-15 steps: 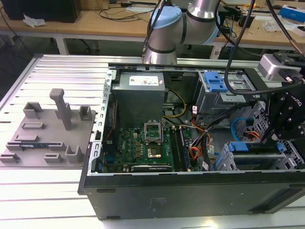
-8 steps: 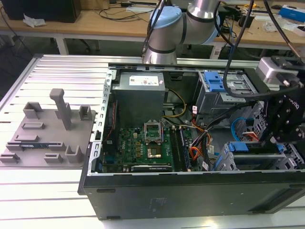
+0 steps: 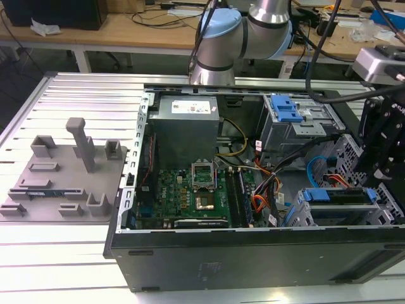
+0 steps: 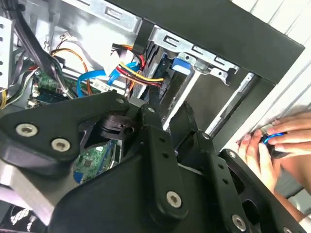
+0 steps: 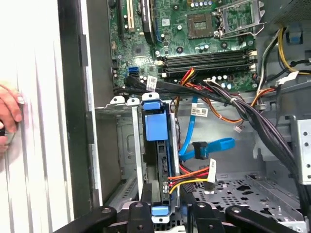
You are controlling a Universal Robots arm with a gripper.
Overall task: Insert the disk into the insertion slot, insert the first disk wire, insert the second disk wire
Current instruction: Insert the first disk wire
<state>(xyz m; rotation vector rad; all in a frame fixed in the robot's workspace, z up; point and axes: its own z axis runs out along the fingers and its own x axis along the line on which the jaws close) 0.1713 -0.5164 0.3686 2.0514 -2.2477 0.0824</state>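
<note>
**Exterior view.** A black open computer case [image 3: 253, 256] lies on the ribbed aluminium counter [image 3: 57, 259]. The flat silver disk in its bright blue plastic caddy [image 3: 335, 196] sits in the insertion slot [image 3: 302, 215], a silver perforated sheet-metal cage at the case's corner on the exterior view's right. The black gripper [image 3: 380, 180] stands directly over it.

**First wrist view.** This view adds the disk [image 5: 156, 131] edge-on, down inside the slot [image 5: 125, 145], with the gripper [image 5: 167, 211] astride its near end. Clamped or released: cannot tell. A flat blue cable [image 5: 209, 148] and a red, yellow and black wire bundle [image 5: 192, 178] lie just beside the disk. Whether they are plugged in cannot be told. A person's hand [image 5: 7, 114] is over the counter outside the case wall.

**Second wrist view.** The gripper [image 4: 169, 114] points into the cage. This view adds that the hand [image 4: 286, 145] holds a small blue and black object [image 4: 272, 139].
</note>
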